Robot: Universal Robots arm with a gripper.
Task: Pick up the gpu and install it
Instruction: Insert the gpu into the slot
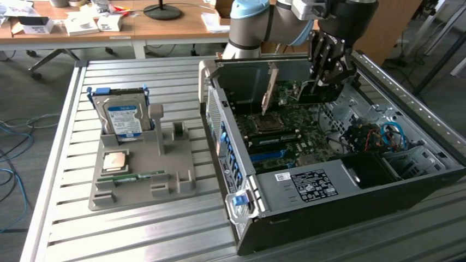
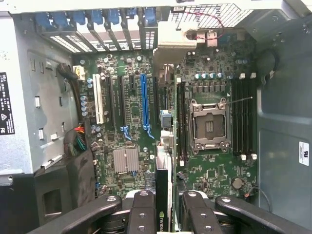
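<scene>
End effector (image 2: pixel 165 214) around gpu (image 2: pixel 164 187): wrist view edge-on, exterior view black-faced.

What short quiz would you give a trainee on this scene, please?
1. True or false: the hard drive stands in the grey holder outside the computer case.
2. What is the gripper shut on? A the memory stick; B the gpu; C the hard drive.
3. In the exterior view, on which side of the computer case is the grey holder?
Key: 1 true. 2 B. 3 the exterior view's left.
</scene>
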